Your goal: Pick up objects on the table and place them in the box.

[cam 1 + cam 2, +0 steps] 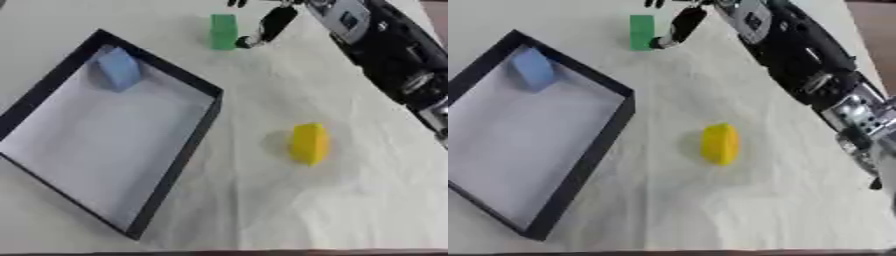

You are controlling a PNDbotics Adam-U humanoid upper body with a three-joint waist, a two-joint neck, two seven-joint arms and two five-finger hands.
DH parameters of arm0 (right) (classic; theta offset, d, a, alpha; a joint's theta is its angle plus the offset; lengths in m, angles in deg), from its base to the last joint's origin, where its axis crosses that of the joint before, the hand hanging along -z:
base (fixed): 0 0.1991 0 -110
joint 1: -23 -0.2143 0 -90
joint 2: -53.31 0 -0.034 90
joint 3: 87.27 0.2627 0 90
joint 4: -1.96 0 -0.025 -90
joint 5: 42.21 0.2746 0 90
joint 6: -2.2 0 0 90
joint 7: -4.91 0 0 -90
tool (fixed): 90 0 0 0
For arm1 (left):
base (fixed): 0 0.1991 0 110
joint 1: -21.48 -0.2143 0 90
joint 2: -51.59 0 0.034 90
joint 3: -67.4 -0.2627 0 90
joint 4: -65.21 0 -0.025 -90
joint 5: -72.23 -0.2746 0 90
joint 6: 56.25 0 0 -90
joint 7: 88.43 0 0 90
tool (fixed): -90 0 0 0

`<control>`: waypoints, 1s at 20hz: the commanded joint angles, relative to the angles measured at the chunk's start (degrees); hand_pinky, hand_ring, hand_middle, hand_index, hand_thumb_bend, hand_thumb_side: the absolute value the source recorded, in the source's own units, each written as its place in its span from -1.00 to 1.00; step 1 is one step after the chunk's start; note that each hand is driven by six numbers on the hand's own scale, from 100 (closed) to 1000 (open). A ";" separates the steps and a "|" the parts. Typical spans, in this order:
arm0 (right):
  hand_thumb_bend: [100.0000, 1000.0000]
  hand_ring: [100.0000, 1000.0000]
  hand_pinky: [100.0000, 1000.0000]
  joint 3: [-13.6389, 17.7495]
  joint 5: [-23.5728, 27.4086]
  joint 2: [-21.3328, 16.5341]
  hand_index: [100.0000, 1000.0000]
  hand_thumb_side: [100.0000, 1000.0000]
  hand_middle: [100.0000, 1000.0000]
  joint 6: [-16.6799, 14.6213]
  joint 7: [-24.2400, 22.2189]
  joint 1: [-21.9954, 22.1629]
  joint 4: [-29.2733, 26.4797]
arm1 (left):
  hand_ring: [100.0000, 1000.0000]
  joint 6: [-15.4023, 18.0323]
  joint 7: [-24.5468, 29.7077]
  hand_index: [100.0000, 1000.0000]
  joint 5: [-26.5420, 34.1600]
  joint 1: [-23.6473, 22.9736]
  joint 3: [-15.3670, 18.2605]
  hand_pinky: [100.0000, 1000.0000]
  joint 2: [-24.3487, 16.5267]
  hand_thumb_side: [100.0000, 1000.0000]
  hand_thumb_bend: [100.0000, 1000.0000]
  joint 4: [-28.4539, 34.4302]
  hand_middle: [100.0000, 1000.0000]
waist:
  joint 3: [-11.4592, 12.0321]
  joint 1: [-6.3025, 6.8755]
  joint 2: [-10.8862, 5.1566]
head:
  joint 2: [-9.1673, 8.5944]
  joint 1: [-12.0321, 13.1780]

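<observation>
The right hand (278, 21) reaches in from the upper right to the far side of the worktop (350, 210), its fingers spread and holding nothing, one fingertip touching or just beside the green block (224, 31), which stands upright to the hand's left. The yellow piece (309, 143) lies well nearer than the hand. The box (179, 160) sits to the hand's left and nearer, with a blue block (118, 68) in its far corner.

Wide flat table under a creased off-white cloth (289, 210) fills nearly everything — even, soft light, faint shadows. Dark strip along the near edge; brownish floor patch (875, 30) at far right corner.
</observation>
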 commanded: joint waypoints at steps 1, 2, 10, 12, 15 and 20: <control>-0.30 0.74 1.00 0.22 0.04 -1.30 0.98 -0.47 0.71 0.34 -0.10 -0.76 -0.88 | 0.38 0.04 0.09 0.62 -0.07 0.70 0.46 0.65 -2.31 -0.07 -0.80 0.47 0.56 | 0.12 0.30 -1.31 | 0.13 0.23; -0.29 0.74 1.00 0.12 -0.02 -1.19 0.98 -0.47 0.71 0.38 -0.26 -0.81 -0.80 | 0.38 0.04 0.12 0.62 -0.05 0.71 0.45 0.65 -2.30 -0.07 -0.80 0.48 0.56 | 0.15 0.31 -1.25 | 0.12 0.22; -0.29 0.73 1.00 0.07 -0.99 -0.63 0.98 -0.50 0.70 1.08 -0.27 -1.00 0.34 | 0.38 0.12 0.19 0.62 -0.01 0.91 0.45 0.66 -2.28 -0.07 -0.80 0.58 0.56 | 0.52 0.18 -0.81 | -0.52 -0.57; -0.30 0.73 1.00 0.19 -0.85 -0.73 0.98 -0.51 0.70 1.39 0.03 -1.26 0.61 | 0.38 0.15 0.18 0.62 0.02 1.05 0.47 0.66 -2.24 -0.06 -0.81 0.66 0.56 | 0.71 0.10 -0.60 | -0.73 -0.94; -0.31 0.72 1.00 0.34 -0.48 -1.05 0.98 -0.52 0.70 1.72 0.76 -1.80 0.48 | 0.38 0.15 0.19 0.62 0.04 1.20 0.47 0.66 -2.17 -0.06 -0.82 0.72 0.56 | 0.97 -0.07 -0.20 | -1.11 -1.37; -0.30 0.74 1.00 0.88 -0.46 -1.93 0.98 -0.50 0.70 2.00 2.32 -1.95 0.09 | 0.38 0.22 0.15 0.62 0.05 1.22 0.55 0.66 -2.29 -0.05 -0.82 0.80 0.56 | 1.30 -0.26 0.36 | -1.59 -1.86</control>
